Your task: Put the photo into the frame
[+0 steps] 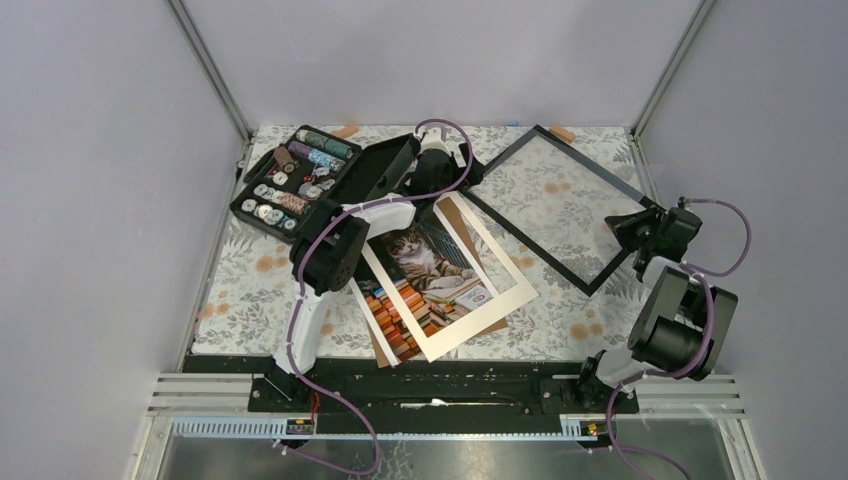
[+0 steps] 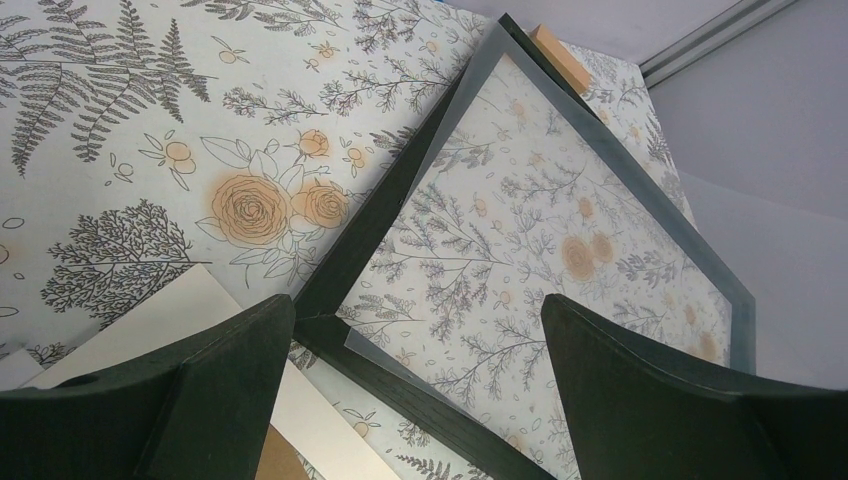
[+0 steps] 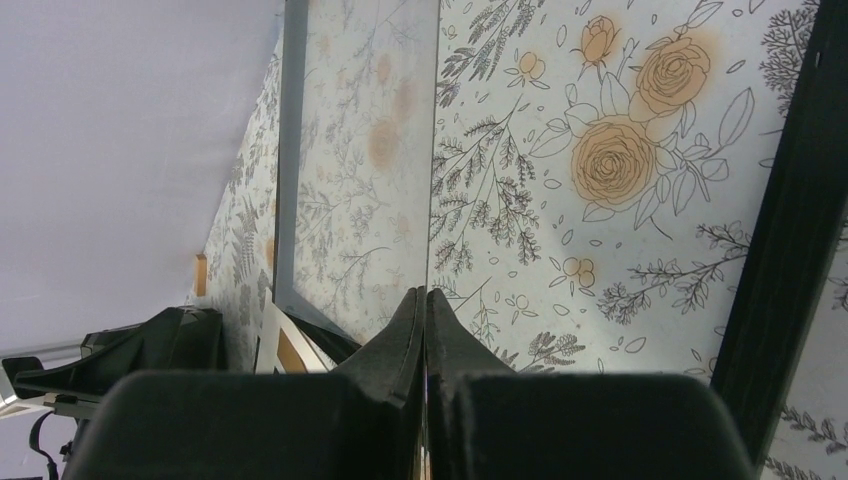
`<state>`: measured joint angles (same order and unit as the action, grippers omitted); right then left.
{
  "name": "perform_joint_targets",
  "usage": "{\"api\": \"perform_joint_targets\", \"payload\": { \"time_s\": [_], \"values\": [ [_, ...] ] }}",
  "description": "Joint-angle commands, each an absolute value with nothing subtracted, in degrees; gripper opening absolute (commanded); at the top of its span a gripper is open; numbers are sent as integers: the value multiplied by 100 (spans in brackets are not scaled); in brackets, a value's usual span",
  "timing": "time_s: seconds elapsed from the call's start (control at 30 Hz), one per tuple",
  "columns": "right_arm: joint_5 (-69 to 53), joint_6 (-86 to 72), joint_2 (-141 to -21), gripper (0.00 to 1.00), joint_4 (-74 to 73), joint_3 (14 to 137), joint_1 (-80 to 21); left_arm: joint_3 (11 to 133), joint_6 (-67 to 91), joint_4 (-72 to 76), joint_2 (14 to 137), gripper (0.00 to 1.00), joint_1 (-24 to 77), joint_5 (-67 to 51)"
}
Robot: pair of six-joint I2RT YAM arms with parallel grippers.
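Photo: lies flat mid-table, slightly left of centre of my reach, cat side up. It is not in the frame.

Far left, back: open black case of thread spools on the floral table cover.

Next right: my left arm crosses over the case lid. My left pincer hangs above the frame's left corner, fingers spread wide, nothing between them.

Centre: the photo sits askew under a cream mat, its lower left corner of books poking out past the mat edge. A brown board shows beneath both. The mat's far corner reaches the frame's corner; I cannot tell whether they touch.

Right of centre: the frame, thin and black, lies turned diamond-wise on the cover, floral pattern showing through it.

Far right: my right pincer is at the frame's right corner, fingers pressed together. The thin edge of a clear pane runs straight into the seam between them. The pane stands tilted up from the black rail.
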<state>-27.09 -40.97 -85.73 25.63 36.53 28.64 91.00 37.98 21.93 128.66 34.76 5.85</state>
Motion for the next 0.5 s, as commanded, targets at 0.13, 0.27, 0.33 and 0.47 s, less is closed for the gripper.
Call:
{"api": "perform_joint_targets", "payload": {
  "time_s": [0.13, 0.27, 0.33, 0.47],
  "values": [
    [-2677, -4079, -8128, 0, 3041, 3491, 2863, 9353, 3848, 2376, 13012, 99, 3450, 513],
    [-2823, -4214, -8128, 0, 3280, 3423, 2864, 9397, 3867, 2347, 13060, 99, 3450, 493],
    [-2899, -4316, -8142, 0, 3469, 3351, 2854, 9396, 3877, 2347, 13061, 99, 3452, 485],
    [-2995, -4450, -8177, 0, 3778, 3230, 2813, 9411, 3902, 2347, 13094, 99, 3450, 462]
  ]
}}
